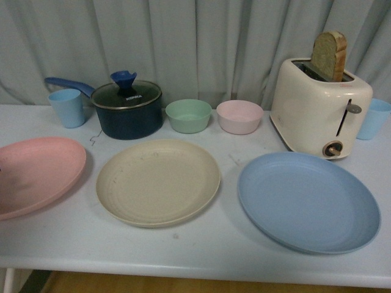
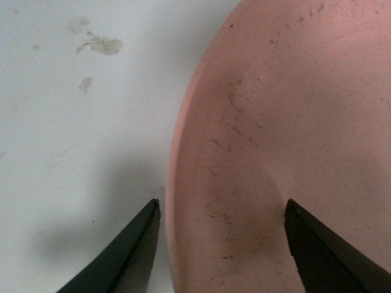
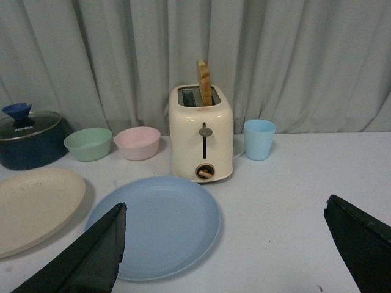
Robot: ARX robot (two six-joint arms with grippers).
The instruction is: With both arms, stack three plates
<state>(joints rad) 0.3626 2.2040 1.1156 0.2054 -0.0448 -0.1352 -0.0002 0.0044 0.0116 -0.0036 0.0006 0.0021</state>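
Middle plate (image 1: 157, 182) on table (image 1: 201, 253). Left plate (image 1: 36, 174) to its left, right plate (image 1: 308, 201) to its right, none touching. Behind it: saucepan (image 1: 128, 119) with lid (image 1: 126, 94) on, bowl (image 1: 189, 115), second bowl (image 1: 239, 116). Toaster (image 1: 314, 113) behind-right, bread slice (image 1: 330, 55) in slot. Cup (image 1: 67, 107) behind-left, second cup (image 1: 374, 118) far behind-right.

Matt plastic plates on a smooth pale table, with cloth behind.
The pink plate (image 1: 36, 174), cream plate (image 1: 157, 181) and blue plate (image 1: 308, 201) look like matt plastic with faint rings; in the left wrist view the pink one shows fine dark scuffs. The table (image 1: 201, 250) is smooth, with a soft sheen and a few smudges. The curtain (image 1: 201, 43) is grey cloth. The toaster (image 1: 311, 116) has a glossy cream shell. The pot (image 1: 127, 122) is smooth and dark, under a glass lid (image 1: 137, 96) with a metal rim.
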